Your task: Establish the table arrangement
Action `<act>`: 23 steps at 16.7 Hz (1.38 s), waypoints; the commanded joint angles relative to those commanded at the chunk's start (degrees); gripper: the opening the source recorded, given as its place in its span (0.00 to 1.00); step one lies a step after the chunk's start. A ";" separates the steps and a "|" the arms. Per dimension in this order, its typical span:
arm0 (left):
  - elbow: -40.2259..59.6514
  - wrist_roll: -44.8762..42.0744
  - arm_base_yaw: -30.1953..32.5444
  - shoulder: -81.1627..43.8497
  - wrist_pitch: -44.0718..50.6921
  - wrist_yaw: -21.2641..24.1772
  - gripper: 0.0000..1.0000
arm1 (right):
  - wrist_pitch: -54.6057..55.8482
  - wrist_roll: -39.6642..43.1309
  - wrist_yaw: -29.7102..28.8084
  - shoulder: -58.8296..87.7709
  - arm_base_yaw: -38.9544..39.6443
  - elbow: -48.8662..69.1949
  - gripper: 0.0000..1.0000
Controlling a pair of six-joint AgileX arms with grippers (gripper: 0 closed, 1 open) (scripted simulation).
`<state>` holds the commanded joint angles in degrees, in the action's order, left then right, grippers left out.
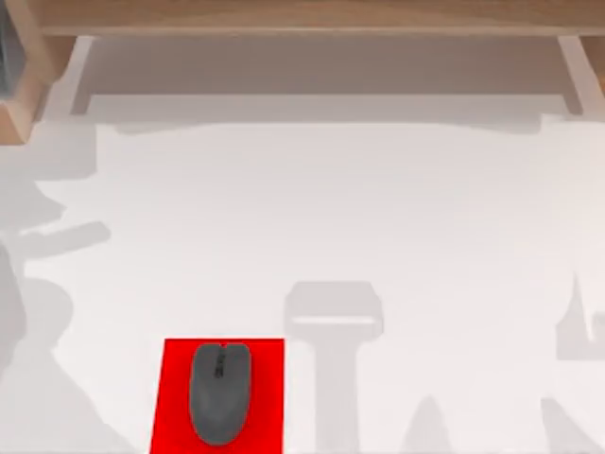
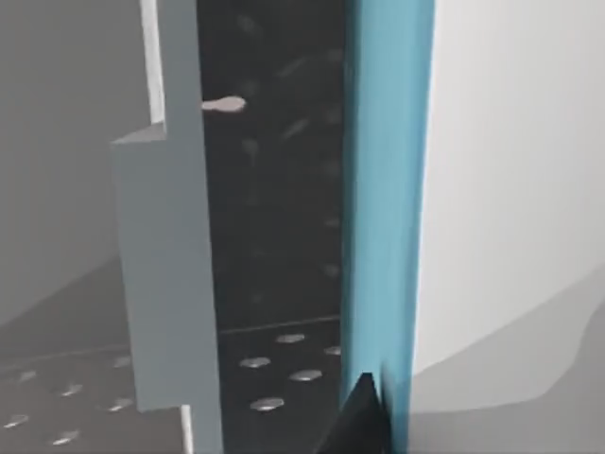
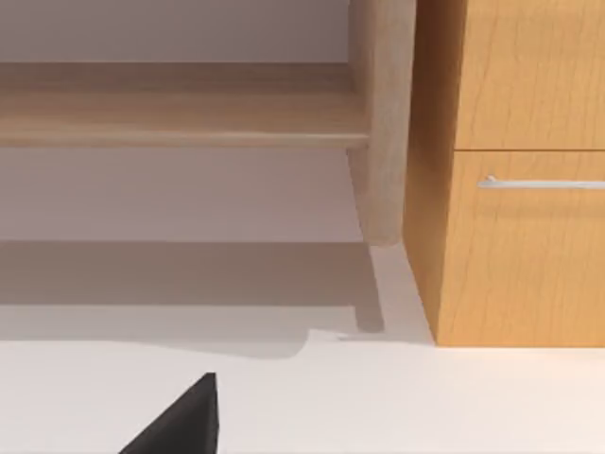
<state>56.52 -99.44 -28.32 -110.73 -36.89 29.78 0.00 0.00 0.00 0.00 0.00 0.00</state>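
Bench: white bench [image 1: 397, 218] spreads across the top view, broad and plain, crossed by soft grey shadows of the arms.
Back edge: light wooden frame [image 1: 312, 19] runs along the far side of the bench, with a rail below it and a post at each end.
Mat: red mat [image 1: 265, 378] lies at the near edge, left of centre in the top view, its lower end cut by the picture's border.
Mouse: dark grey mouse [image 1: 220, 392] rests flat on the mat, about in its middle, long axis running from near edge to far edge, wheel end pointing toward the frame.
Right wrist view: white bench surface [image 3: 425, 397] runs up to a wooden post [image 3: 383, 123] and a wooden cabinet [image 3: 510, 170] with a metal drawer handle [image 3: 544, 183]; a horizontal rail joins the post.
Right gripper: a black wedge at the lower edge is probably part of the right gripper [image 3: 180, 426]; whether its fingers are apart or together cannot be told.
Left wrist view: a blue panel edge [image 2: 383, 189] stands beside a white surface, with a grey bracket [image 2: 170, 265] and a dark perforated plate behind.
Left gripper: a small black tip at the lower edge may be the left gripper [image 2: 359, 421]; its state cannot be told.
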 joint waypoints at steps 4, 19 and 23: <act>3.38 0.53 1.52 -3.28 0.49 -1.11 0.00 | 0.00 0.00 0.00 0.00 0.00 0.00 1.00; 3.48 0.55 1.60 -3.46 0.54 -1.15 0.83 | 0.00 0.00 0.00 0.00 0.00 0.00 1.00; 3.48 0.55 1.60 -3.46 0.54 -1.15 1.00 | 0.00 0.00 0.00 0.00 0.00 0.00 1.00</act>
<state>60.00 -98.88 -26.72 -114.19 -36.35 28.63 0.00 0.00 0.00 0.00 0.00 0.00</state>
